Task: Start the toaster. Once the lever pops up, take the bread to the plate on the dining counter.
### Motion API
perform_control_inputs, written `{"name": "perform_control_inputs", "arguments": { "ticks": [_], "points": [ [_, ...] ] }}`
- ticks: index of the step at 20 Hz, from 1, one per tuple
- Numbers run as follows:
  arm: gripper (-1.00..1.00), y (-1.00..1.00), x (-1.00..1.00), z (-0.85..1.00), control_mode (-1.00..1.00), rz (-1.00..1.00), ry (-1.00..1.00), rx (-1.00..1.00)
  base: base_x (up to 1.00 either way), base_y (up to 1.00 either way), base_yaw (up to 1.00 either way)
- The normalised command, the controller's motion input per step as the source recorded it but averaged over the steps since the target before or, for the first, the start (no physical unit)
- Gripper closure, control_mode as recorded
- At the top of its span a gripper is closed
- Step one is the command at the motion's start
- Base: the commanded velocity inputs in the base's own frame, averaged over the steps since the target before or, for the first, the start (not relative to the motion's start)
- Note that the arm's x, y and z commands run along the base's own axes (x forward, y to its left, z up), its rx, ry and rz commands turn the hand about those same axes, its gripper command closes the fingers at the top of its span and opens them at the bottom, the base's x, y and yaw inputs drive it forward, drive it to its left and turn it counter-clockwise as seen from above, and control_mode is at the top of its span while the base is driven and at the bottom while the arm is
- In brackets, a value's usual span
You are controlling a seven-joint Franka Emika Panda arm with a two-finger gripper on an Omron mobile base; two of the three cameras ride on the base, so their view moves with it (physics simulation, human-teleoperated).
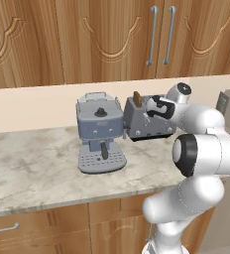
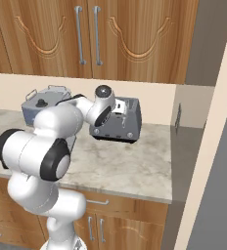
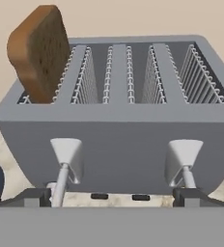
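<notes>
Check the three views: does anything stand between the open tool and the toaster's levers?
Nothing visible does. The open tool faces the toaster head-on, with both levers directly ahead; the bread stands in the leftmost slot, clear of them.

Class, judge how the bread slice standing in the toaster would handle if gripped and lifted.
The bread looks thin and rigid, probably light. Standing tall out of the toaster slot, it offers flat faces to pinch. Its toasted crust might crumble under a hard squeeze.

Grey four-slot toaster (image 3: 119,125), brown bread (image 3: 39,50) upright in its leftmost slot
</notes>
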Motion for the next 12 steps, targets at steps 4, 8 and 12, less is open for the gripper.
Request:
{"name": "perform_control_inputs", "arguments": {
  "ticks": [4,8,12],
  "points": [
    [-1.0,0.0,0.05,-0.1,-1.0,-0.02,0.0,0.0,0.0,0.0,0.0],
    [-1.0,0.0,0.06,-0.13,-1.0,-0.01,0.0,0.0,0.0,0.0,0.0],
    [-1.0,0.0,0.1,-0.16,-1.0,0.0,0.0,0.0,0.0,0.0,0.0]
  ]
}}
